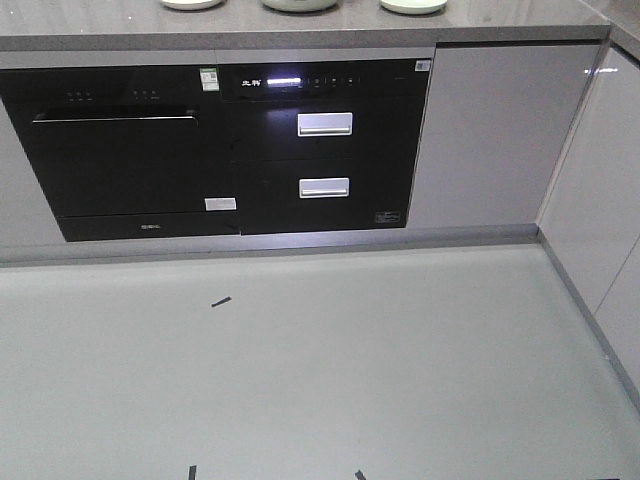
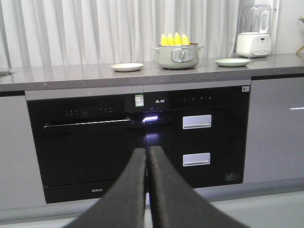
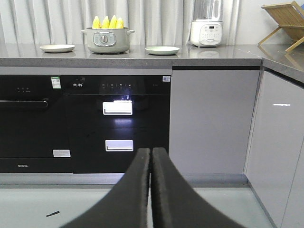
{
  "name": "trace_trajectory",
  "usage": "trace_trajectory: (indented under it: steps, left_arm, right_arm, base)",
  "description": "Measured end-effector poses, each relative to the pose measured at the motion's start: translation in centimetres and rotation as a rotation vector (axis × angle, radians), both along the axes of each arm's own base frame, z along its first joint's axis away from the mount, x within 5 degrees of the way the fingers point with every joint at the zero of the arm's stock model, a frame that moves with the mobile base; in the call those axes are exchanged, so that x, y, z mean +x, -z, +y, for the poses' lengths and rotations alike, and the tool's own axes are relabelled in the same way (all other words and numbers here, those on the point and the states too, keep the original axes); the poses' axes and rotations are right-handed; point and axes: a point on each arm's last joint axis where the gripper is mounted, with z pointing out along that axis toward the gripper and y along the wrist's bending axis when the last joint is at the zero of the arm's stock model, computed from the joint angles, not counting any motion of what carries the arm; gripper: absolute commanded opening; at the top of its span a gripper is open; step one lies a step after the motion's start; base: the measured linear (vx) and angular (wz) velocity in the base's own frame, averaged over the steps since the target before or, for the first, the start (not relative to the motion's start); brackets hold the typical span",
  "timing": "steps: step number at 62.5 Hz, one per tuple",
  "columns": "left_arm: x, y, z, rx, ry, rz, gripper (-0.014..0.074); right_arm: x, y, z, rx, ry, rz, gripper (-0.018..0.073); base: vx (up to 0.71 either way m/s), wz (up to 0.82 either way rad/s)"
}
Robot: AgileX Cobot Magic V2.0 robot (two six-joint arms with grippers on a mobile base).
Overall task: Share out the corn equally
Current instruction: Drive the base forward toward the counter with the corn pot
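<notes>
Corn point(image 2: 174, 39) shows only its tips above the pot point(image 2: 178, 58), on the grey counter point(image 2: 71, 74) before white curtains point(image 2: 85, 28). Left gripper point(image 2: 147, 151) and right gripper point(image 3: 151, 151) have jaws pressed together, empty.

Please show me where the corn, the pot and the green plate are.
corn point(image 2: 174, 39), left wrist view, on the yellow tips above the pot.
pot point(image 2: 178, 57), left wrist view, on its front dial.
green plate point(image 2: 232, 63), left wrist view, on its near rim.
</notes>
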Motion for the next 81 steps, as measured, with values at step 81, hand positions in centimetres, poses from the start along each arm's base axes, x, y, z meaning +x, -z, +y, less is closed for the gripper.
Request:
trace_trajectory:
  steps: [81]
  left_arm:
    - [0.00, 0.00, 0.00, 0.000, 0.000, 0.000, -0.0006]
  right_arm:
    - [0.00, 0.00, 0.00, 0.000, 0.000, 0.000, -0.0003]
  base:
    - [0.16, 0.02]
